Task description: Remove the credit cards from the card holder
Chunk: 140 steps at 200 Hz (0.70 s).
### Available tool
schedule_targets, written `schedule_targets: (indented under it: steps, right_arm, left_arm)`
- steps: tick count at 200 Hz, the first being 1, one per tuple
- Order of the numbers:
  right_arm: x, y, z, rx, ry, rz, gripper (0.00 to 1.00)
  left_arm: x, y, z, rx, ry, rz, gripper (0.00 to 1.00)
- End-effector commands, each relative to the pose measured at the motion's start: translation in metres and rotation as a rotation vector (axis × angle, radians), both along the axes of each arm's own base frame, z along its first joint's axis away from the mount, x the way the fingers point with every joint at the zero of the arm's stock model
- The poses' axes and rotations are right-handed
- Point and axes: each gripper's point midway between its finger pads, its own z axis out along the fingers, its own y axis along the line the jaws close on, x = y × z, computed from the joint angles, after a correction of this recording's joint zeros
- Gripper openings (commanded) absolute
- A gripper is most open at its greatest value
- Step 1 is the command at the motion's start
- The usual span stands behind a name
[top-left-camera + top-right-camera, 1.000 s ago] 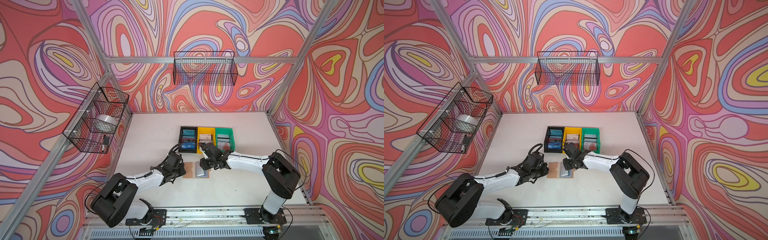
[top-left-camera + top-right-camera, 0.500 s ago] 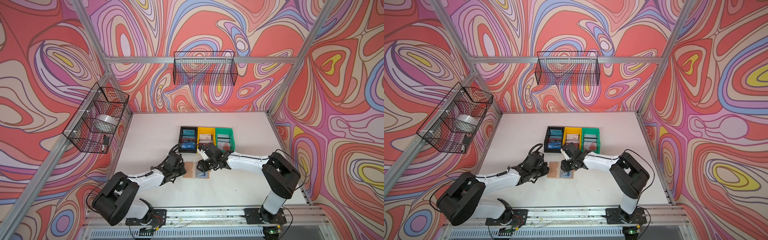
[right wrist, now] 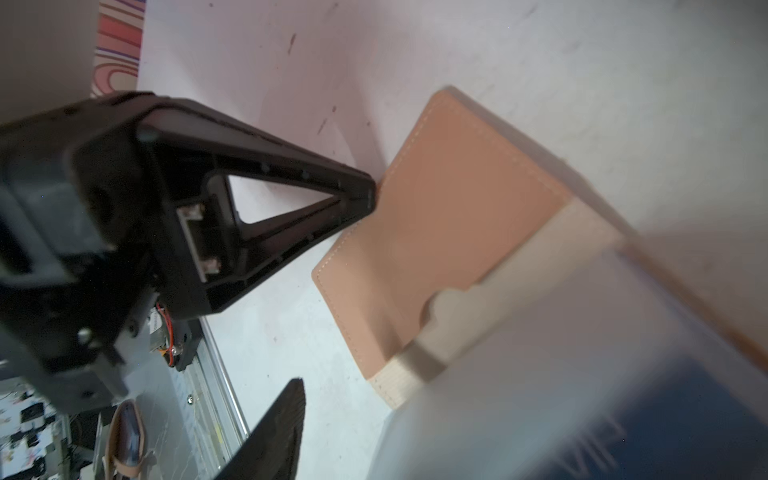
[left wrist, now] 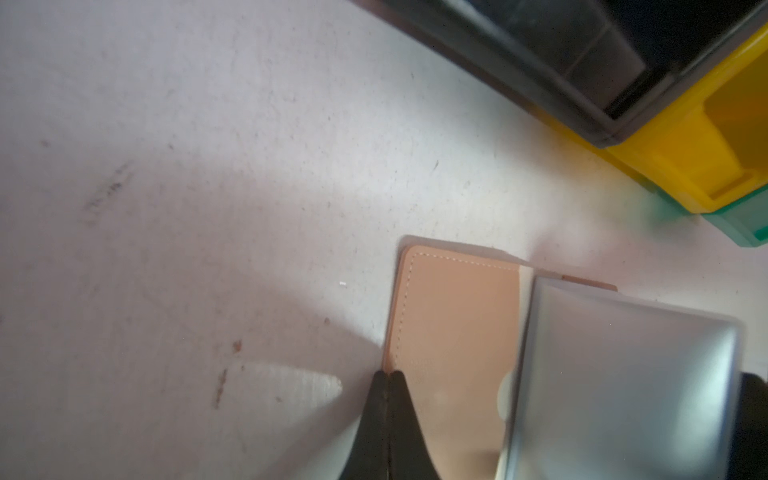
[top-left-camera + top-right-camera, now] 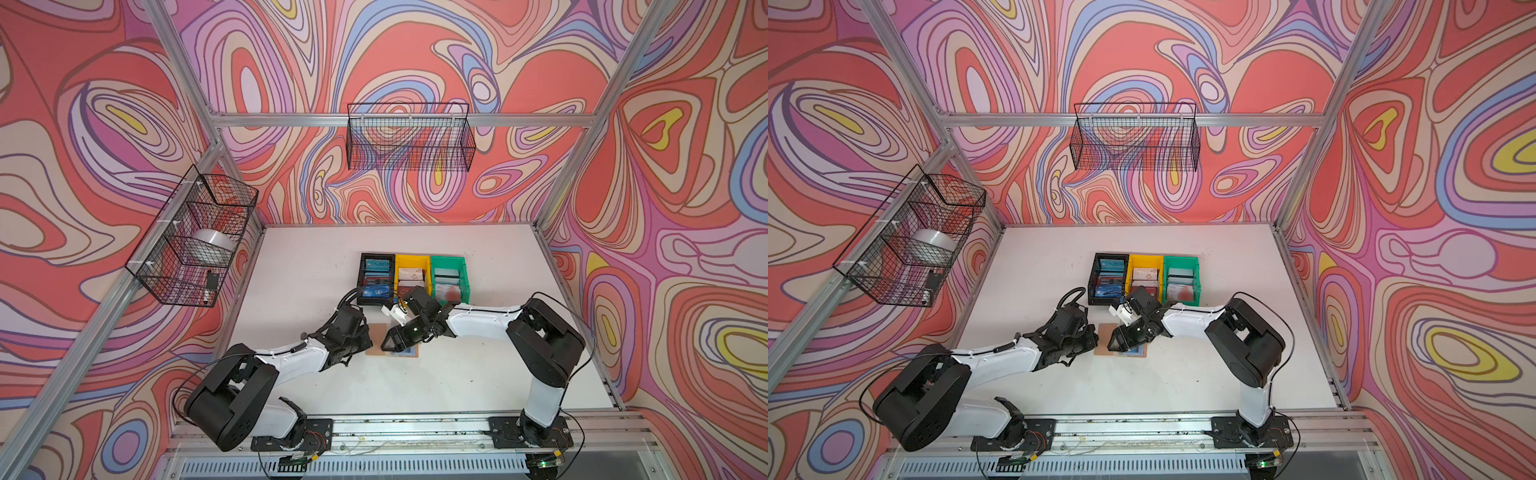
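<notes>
Your left gripper (image 4: 388, 380) is clenched, its tips pressing the edge of the tan card holder (image 4: 453, 316), which lies open on the table (image 5: 457, 374) just below centre in both top views. Your right gripper (image 5: 390, 341) hangs over its raised clear sleeve (image 4: 623, 374); whether it grips, you cannot tell. A blue VIP card (image 3: 623, 424) shows through it.

White table (image 5: 311, 270): card holder (image 5: 376, 338), three bins (image 5: 411, 259) (black, yellow, green)

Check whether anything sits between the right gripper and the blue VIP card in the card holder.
Yes: a clear sleeve page lies over the blue card, as the right wrist view shows. The right gripper hangs over it; nothing else visible is in the way.
</notes>
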Motion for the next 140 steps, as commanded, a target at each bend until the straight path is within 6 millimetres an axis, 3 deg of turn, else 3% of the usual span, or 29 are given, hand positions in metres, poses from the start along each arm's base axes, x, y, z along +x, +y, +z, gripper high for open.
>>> schedule_targets:
  steps: [1, 49, 78, 140]
  right_arm:
    - [-0.002, 0.011, 0.017, 0.177, 0.053, 0.063, 0.56]
    - [0.009, 0.003, 0.022, 0.273, 0.106, 0.023, 0.58]
    - [0.01, 0.003, 0.011, 0.258, 0.137, 0.012, 0.36]
    - [0.013, -0.001, -0.006, 0.221, 0.176, -0.024, 0.22]
  left_arm:
    - [-0.013, 0.009, -0.018, 0.035, 0.062, 0.013, 0.0]
    - [-0.014, 0.013, -0.017, 0.038, 0.057, 0.031, 0.0]
    - [-0.013, 0.014, -0.016, 0.048, 0.054, 0.028, 0.0]
    - [-0.011, 0.006, -0.016, 0.025, 0.063, 0.011, 0.0]
